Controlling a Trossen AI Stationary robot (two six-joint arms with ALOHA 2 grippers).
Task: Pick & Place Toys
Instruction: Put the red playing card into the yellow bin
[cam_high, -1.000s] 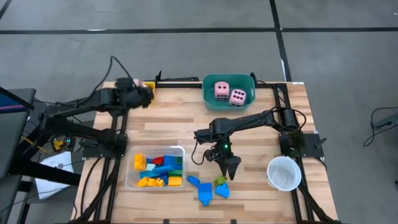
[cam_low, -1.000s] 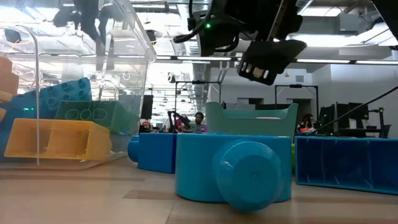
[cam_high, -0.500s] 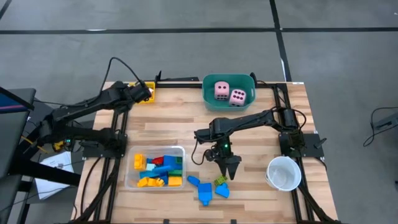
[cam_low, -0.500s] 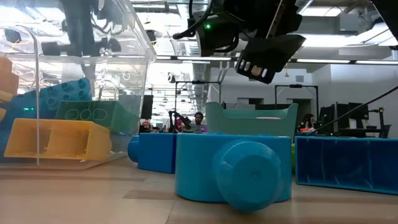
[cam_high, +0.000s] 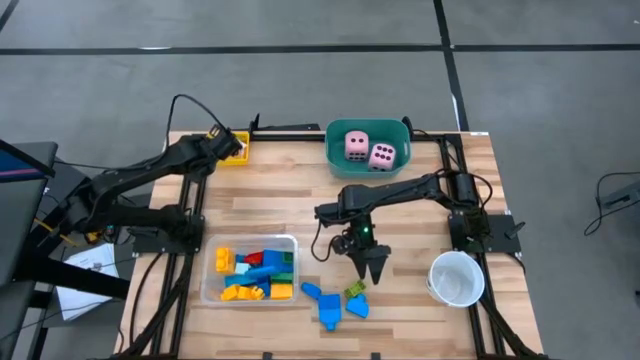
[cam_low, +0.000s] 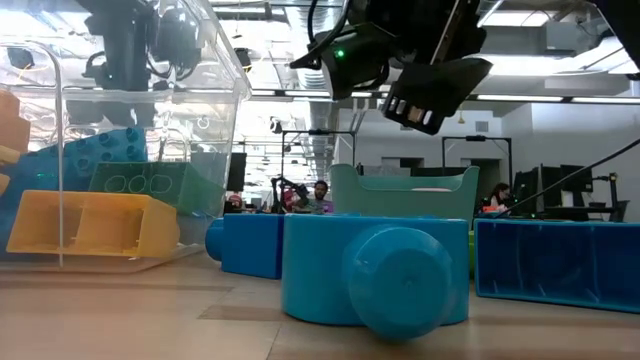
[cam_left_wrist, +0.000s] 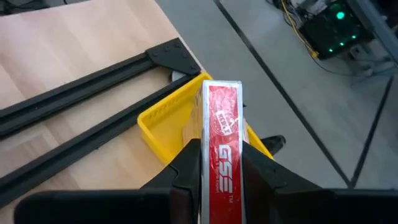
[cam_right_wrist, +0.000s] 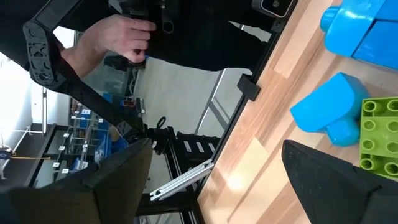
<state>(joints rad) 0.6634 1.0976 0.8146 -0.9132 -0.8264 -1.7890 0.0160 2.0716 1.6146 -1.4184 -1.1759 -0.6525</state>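
Reaching to the table's eleven o'clock corner, the left gripper (cam_high: 228, 146) hangs over the yellow tray (cam_left_wrist: 163, 122), jaws pinched narrow on a red-and-white card (cam_left_wrist: 222, 146) held upright. Near five o'clock, the right gripper (cam_high: 375, 270) hovers with jaws spread wide and empty, high above a green block (cam_right_wrist: 377, 134) and loose blue blocks (cam_high: 330, 303). At seven o'clock the clear tray (cam_high: 207, 287) holds mixed blocks (cam_high: 255, 273). Two pink dice (cam_high: 368, 149) sit in the teal tub (cam_high: 334, 150) at twelve o'clock
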